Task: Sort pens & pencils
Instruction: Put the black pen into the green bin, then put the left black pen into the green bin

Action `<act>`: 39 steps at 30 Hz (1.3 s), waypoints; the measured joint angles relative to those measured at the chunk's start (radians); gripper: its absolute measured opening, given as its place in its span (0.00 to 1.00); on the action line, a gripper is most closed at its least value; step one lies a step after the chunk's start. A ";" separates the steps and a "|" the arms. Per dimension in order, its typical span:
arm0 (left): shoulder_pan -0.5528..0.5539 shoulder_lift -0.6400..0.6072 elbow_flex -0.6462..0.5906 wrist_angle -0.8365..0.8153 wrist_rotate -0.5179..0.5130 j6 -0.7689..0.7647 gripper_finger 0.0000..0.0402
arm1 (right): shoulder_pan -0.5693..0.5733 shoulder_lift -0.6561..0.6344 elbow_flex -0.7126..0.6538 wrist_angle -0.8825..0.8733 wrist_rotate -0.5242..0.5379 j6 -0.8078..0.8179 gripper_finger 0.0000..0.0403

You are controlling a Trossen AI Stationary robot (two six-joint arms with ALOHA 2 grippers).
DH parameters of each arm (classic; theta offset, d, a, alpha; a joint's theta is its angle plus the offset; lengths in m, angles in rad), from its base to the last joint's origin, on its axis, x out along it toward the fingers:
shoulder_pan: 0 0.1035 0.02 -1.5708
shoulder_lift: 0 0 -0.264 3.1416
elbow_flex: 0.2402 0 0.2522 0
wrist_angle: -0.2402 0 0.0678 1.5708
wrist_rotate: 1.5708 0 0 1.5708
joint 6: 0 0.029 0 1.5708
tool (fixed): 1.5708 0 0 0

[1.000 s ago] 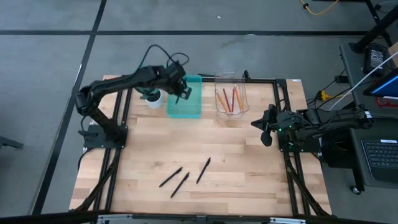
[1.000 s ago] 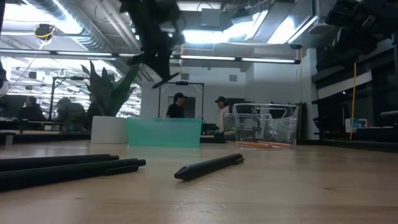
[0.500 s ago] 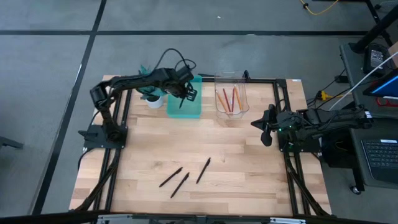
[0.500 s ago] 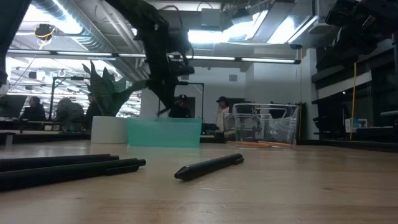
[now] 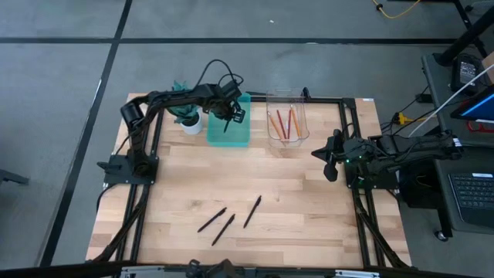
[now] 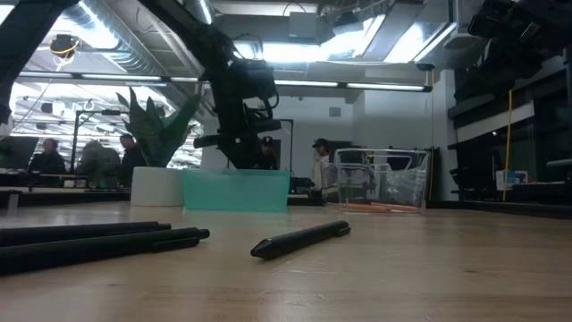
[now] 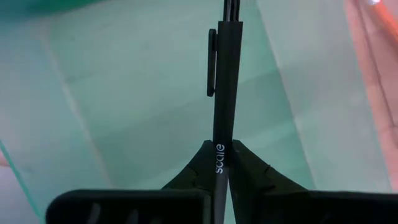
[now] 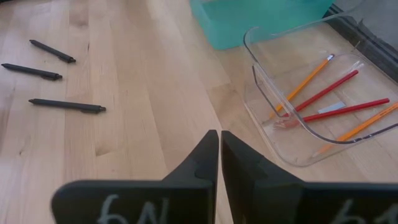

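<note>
The left pincer (image 7: 219, 163) pinches a black pen (image 7: 225, 93) above the teal bin (image 5: 229, 123), upper middle of the high view. It should part its fingers low, letting the pen fall flat inside. Three pens (image 5: 230, 218) wait on the table (image 5: 309, 201); the pencils (image 5: 285, 123) lie in the clear tray (image 5: 286, 137); the right pincer (image 8: 220, 149) rests pressed together at right.

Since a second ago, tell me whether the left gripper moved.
Yes. The left gripper, shut on a black pen, came down toward the green bin.
</note>
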 joint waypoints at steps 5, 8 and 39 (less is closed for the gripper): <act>-0.002 0.030 0.000 0.032 0.038 -0.015 0.04 | 0.000 0.000 0.000 0.000 0.000 0.000 0.05; -0.005 0.049 0.000 0.074 0.076 0.008 0.06 | 0.000 0.000 0.000 0.000 0.000 0.000 0.05; -0.137 0.040 0.528 -0.181 0.265 0.311 0.35 | 0.000 0.000 0.000 0.000 -0.003 0.004 0.05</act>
